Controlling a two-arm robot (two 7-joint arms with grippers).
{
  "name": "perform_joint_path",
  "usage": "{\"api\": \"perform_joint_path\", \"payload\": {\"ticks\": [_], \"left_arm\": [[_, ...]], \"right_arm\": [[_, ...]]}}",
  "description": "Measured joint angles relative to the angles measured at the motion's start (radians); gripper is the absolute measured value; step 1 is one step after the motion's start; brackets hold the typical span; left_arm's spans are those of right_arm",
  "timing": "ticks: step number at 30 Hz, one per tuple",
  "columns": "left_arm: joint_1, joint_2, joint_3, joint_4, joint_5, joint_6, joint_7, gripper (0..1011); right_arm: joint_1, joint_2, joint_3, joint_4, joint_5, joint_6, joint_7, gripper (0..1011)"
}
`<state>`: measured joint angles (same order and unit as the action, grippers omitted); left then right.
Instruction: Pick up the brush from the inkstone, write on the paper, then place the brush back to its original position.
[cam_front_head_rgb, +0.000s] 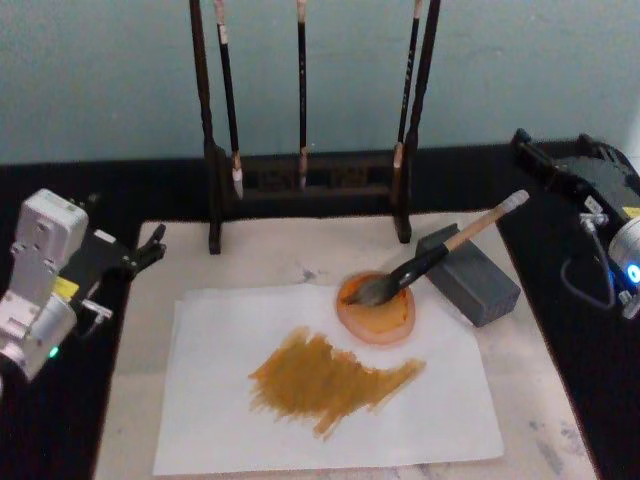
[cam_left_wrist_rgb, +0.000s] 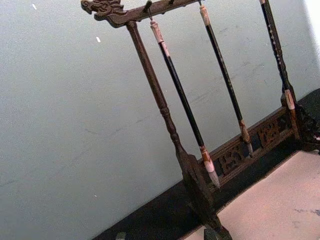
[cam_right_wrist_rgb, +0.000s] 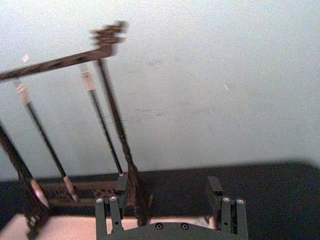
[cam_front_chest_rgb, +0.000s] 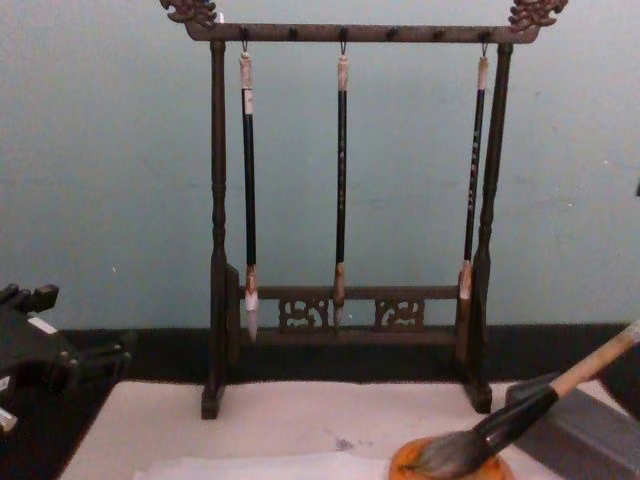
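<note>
Brush (cam_front_head_rgb: 440, 254) lies w/ tuft in inkstone (cam_front_head_rgb: 376, 308), handle propped on grey block (cam_front_head_rgb: 470, 274), so wet tip stays off paper (cam_front_head_rgb: 320, 400). Paper carries ochre strokes; task not done yet. Right gripper (cam_right_wrist_rgb: 171, 202) off to right, jaws apart, empty. Left gripper (cam_front_head_rgb: 150, 246) parked left; finger state can't tell.

White paper (cam_front_head_rgb: 220, 400) at lower centre carries a ragged ochre-brown smear (cam_front_head_rgb: 325, 380). Orange-brown inkstone (cam_front_head_rgb: 376, 307) just above it. Brush (cam_front_head_rgb: 430, 263): grey-white tuft, black lower shaft, tan handle, grey cap. Grey block (cam_front_head_rgb: 470, 275) at right. Cream mat (cam_front_head_rgb: 540, 400) with a small grey spot. Dark brown carved rack (cam_front_chest_rgb: 350, 200), three black-shafted brushes (cam_front_chest_rgb: 341, 180) with pale tips. Black bench (cam_front_head_rgb: 60, 190); pale teal wall (cam_front_chest_rgb: 100, 150).
</note>
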<state>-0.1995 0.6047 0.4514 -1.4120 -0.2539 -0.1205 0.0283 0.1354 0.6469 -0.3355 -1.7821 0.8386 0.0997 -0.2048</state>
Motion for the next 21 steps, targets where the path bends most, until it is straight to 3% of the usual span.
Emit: {"api": "perform_joint_path", "payload": {"ticks": [3,5,7,10,13,21], "left_arm": [[0.000,0.000,0.000,0.000,0.000,0.000,0.000,1010],[0.000,0.000,0.000,0.000,0.000,0.000,0.000,1010],[0.000,0.000,0.000,0.000,0.000,0.000,0.000,1010],[0.000,0.000,0.000,0.000,0.000,0.000,0.000,1010],[0.000,0.000,0.000,0.000,0.000,0.000,0.000,1010],[0.000,0.000,0.000,0.000,0.000,0.000,0.000,1010]], "right_arm": [[0.009,0.015,-0.032,-0.008,-0.087,-0.006,-0.007,1000],[0.020,0.018,-0.083,-0.003,-0.193,-0.011,-0.020,1000],[0.022,0.016,-0.094,0.002,-0.214,-0.012,-0.023,1000],[0.026,-0.017,-0.141,0.050,-0.288,-0.031,-0.032,1000],[0.026,-0.044,-0.159,0.089,-0.319,-0.049,-0.034,1000],[0.004,-0.087,-0.164,0.158,-0.348,-0.098,-0.031,1000]]}}
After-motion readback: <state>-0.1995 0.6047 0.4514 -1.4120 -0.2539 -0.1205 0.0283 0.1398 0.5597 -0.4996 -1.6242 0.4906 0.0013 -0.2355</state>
